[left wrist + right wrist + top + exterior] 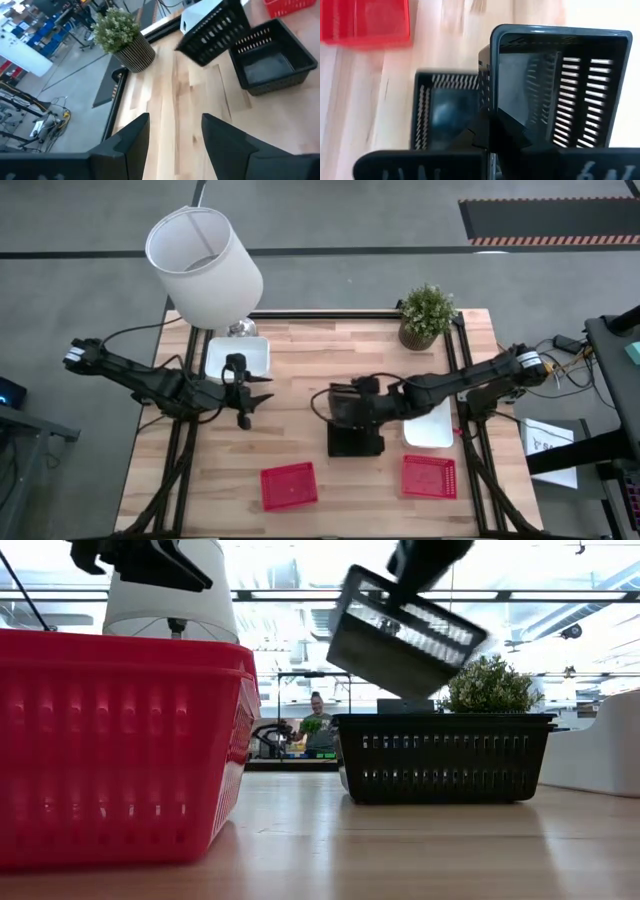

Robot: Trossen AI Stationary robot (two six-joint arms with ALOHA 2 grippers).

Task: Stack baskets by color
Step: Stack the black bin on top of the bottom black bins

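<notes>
High view: right gripper (372, 394) is clamped on a black basket (348, 402), lifted over a second black basket (356, 438) on the table (340, 345). Left gripper (243, 395) hangs spread and empty beside a white basket (238, 357). Another white basket (430, 426) lies under the right arm; two red baskets (289, 485), (429, 476) sit apart near the front edge.

Low view: the held black basket (405, 633) tilts above the resting one (443, 757), not yet nested.

Left wrist view: fingers (132, 140) parted, nothing between them.

Right wrist view: the held basket's rim is pinched.

Judgement: black stacking under way; red and white pairs unstacked. Fewer than nine baskets show.
</notes>
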